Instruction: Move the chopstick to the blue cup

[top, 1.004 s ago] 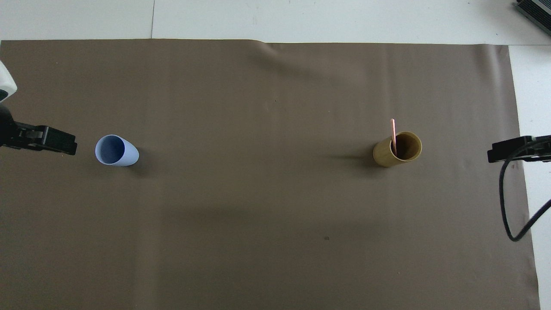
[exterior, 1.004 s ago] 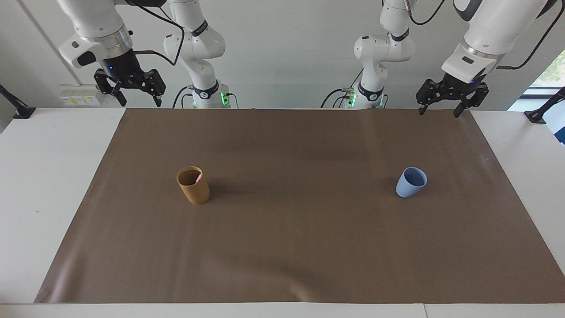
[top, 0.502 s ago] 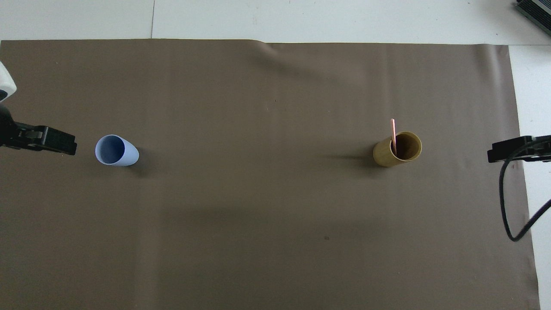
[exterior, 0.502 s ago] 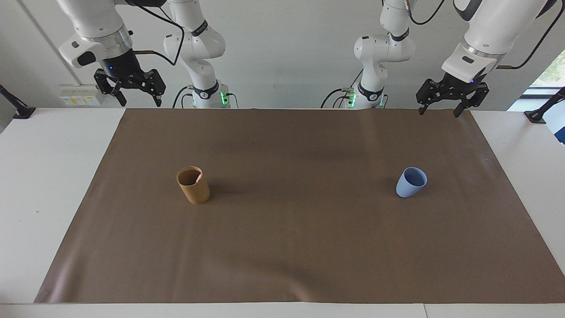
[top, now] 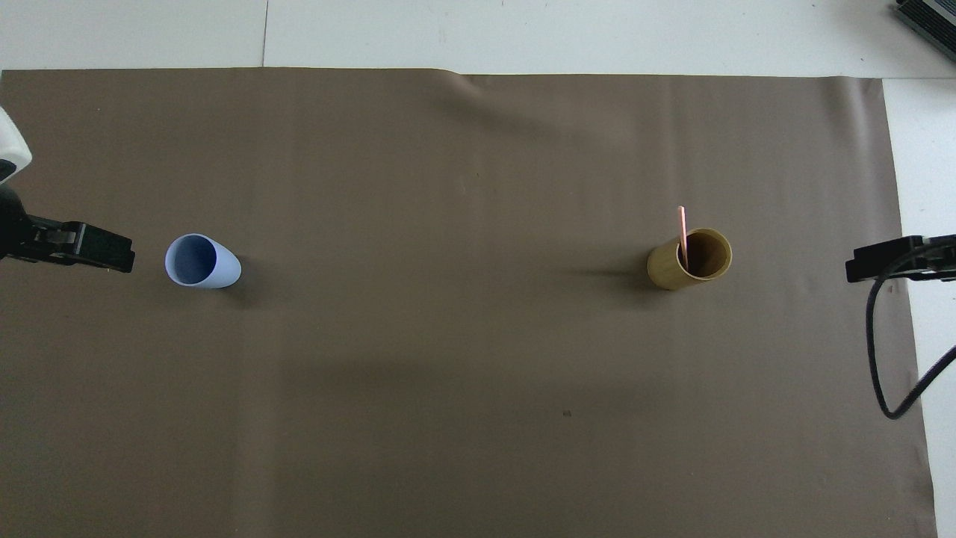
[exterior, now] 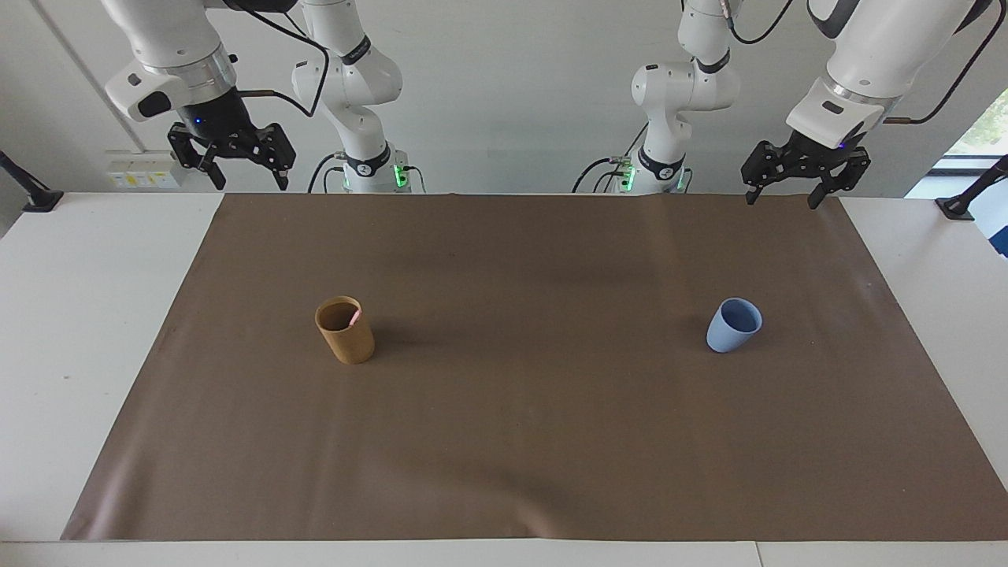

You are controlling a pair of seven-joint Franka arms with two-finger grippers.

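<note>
With both the right gripper (exterior: 234, 160), at the frame's upper left, and the left gripper (exterior: 795, 175), upper right, spread and empty, the chopstick (top: 682, 233) leans in the tan cup (exterior: 345, 329), and a careless pull risks tipping that cup, well apart from the blue cup (exterior: 733, 325).

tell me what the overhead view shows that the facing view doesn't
Only the overhead view shows the chopstick as a long pink stick rising past the tan cup's rim, and shows inside the blue cup, which looks empty. Only the facing view shows much of both arms, with the left pincer and right pincer open, raised over the robots' edge of the brown mat. Both show the two cups upright, far apart, the chopstick in the tan one.
</note>
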